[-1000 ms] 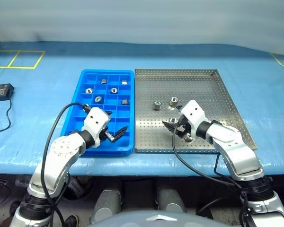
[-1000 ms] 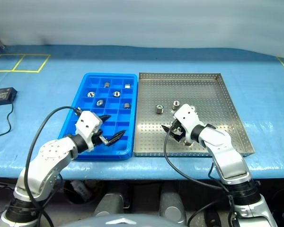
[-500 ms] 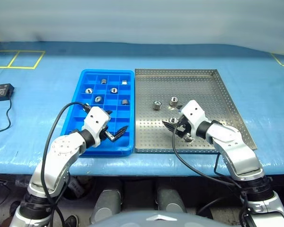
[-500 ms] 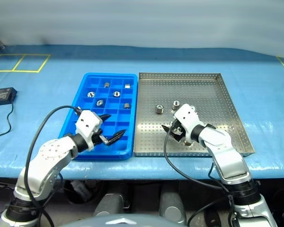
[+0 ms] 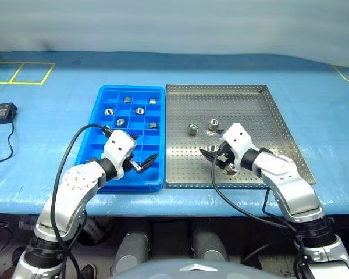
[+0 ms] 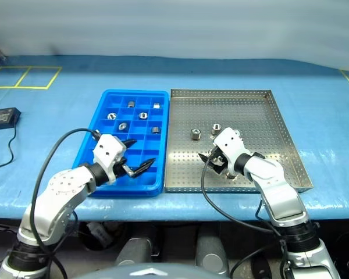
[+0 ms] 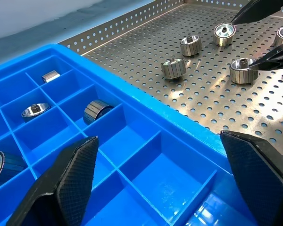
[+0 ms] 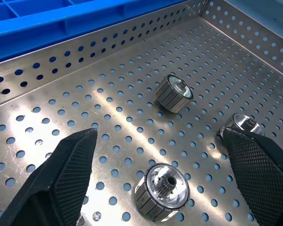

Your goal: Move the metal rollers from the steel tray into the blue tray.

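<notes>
We list the blue tray [image 5: 128, 136] holding six metal rollers [image 5: 121, 122], the steel tray [image 5: 250, 110] holding several more. Left claw [image 5: 141, 152] spread empty over blue tray; right claw [image 5: 212, 160] spread empty over steel tray.

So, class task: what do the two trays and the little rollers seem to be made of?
Steel tray: looks like shiny sheet metal, grey and perforated with rows of holes. Blue tray: probably moulded plastic, glossy, uniformly bright blue. Rollers: apparently polished metal, with mirror-like highlights and ribbed sides.
</notes>
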Available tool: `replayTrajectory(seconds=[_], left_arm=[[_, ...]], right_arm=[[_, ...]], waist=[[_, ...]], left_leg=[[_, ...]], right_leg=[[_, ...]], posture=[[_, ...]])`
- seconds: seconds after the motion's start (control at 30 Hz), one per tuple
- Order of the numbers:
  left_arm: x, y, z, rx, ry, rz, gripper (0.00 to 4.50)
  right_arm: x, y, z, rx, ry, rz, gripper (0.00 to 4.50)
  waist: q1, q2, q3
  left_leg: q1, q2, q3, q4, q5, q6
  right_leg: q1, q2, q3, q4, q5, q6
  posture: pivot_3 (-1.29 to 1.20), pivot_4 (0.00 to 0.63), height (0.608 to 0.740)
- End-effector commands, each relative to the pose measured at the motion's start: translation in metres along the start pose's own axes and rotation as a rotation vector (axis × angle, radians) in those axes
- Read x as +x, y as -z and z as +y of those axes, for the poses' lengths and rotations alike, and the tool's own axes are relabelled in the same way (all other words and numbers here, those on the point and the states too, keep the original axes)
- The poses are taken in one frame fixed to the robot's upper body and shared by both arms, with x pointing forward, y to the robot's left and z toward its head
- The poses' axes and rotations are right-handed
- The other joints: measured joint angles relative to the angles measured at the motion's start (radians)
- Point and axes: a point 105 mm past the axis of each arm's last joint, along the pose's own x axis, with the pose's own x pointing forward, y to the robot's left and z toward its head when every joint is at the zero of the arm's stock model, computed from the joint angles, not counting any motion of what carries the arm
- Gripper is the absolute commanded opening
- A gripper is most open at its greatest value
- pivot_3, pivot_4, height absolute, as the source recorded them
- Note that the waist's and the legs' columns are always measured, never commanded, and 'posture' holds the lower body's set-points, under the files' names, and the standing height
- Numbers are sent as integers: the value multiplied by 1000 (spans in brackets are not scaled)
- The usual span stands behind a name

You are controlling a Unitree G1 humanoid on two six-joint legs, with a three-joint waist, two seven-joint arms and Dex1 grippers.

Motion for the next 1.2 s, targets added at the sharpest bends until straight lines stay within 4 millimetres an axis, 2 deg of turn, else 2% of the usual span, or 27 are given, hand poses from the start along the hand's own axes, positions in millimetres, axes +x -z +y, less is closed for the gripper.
replayTrajectory(seconds=[0.03, 0.23, 0.47, 0.67, 0.87, 1.2], left_arm=[[3, -14, -3, 5, 18, -55, 4500], [23, -31, -17, -22, 118, -123, 4500], [64, -40, -32, -19, 264, -122, 4500], [99, -32, -41, -44, 373, -53, 4500], [123, -18, -50, -35, 436, 34, 4500], [151, -4, -56, -23, 436, 113, 4500]], right_arm=[[-5, -9, -5, -29, 33, -31, 4474], [-16, -10, -11, -106, 85, 8, 4474], [-35, -4, -23, -160, 192, 79, 4474], [-46, -2, -18, -148, 230, 90, 4474], [-52, 0, -12, -124, 255, 93, 4474], [-55, 2, -7, -109, 271, 97, 4474]], waist=[[0, 0, 0], [1, 0, 0], [-6, 0, 0], [-29, 1, 0], [-69, 1, 0], [-161, 1, -1]], left_leg=[[0, 0, 0, 0, 0, 0], [0, 0, 0, 1, 0, 0], [-1, -1, 1, 1, 2, 3], [-1, 0, 2, 2, 2, 5], [-3, -1, 2, 2, 2, 6], [-4, -1, 2, 3, 2, 6]], right_leg=[[0, 0, 0, 0, 0, 0], [0, 0, 0, 0, 0, 0], [0, 0, 0, 0, 0, 0], [0, 0, 0, 0, 0, 1], [-1, 0, 0, 0, 1, 2], [-1, -1, 0, 0, 1, 3]], posture=[[-154, 150, 740], [-175, 150, 740], [-253, 150, 740], [-325, 150, 740], [-378, 150, 740], [-429, 150, 740]])
